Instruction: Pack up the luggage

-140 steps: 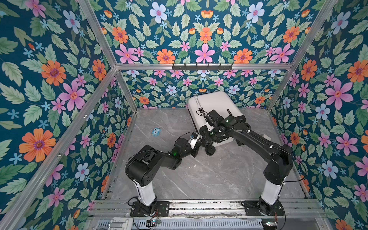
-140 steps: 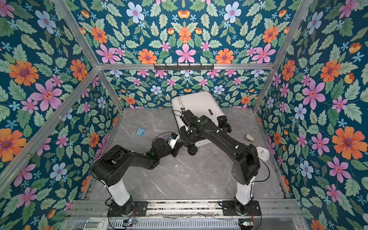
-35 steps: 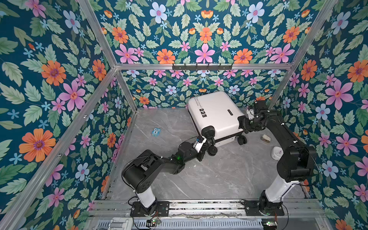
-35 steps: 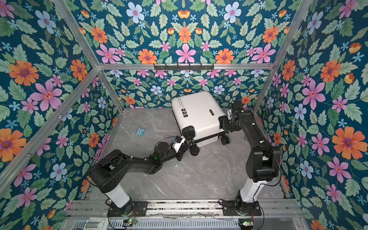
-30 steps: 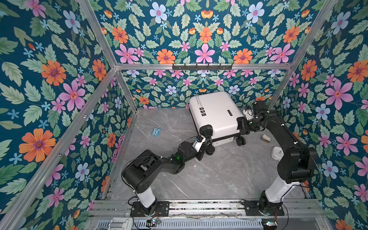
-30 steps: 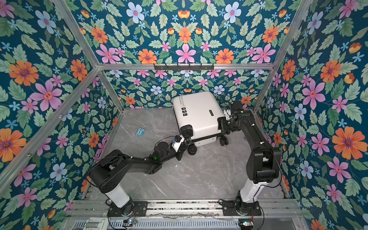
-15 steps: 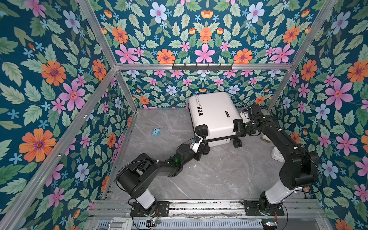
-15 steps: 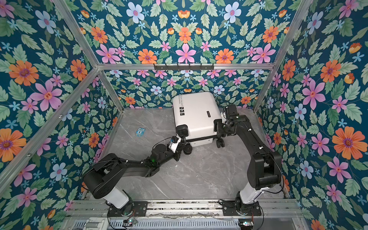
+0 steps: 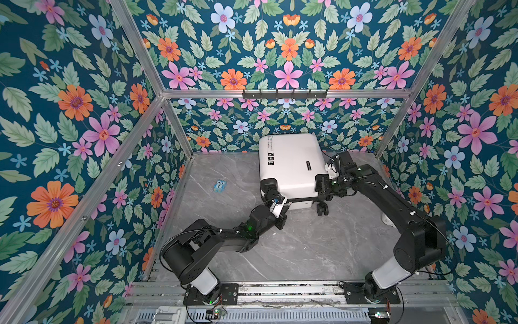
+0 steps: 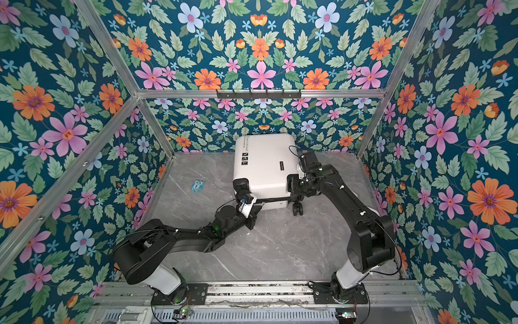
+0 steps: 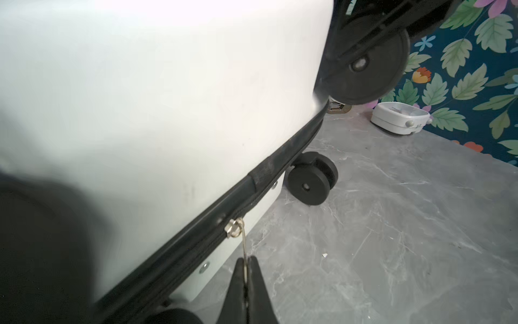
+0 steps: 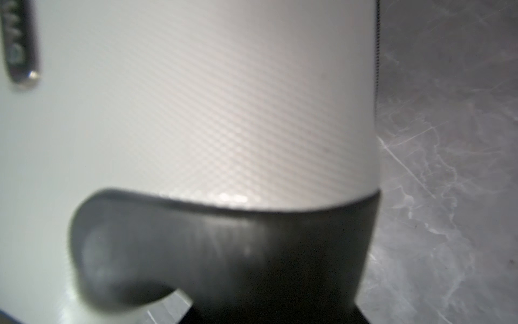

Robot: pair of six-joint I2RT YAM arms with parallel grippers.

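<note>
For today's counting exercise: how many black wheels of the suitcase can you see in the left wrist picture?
3: a raised wheel on the upper shell's corner; a lower wheel down by the table; a near wheel, mostly cut off. A fourth may be hidden.

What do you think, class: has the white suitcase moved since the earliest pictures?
Yes. The luggage has turned clockwise in both top views, its near end swinging left, closer to the small blue owl.
</note>
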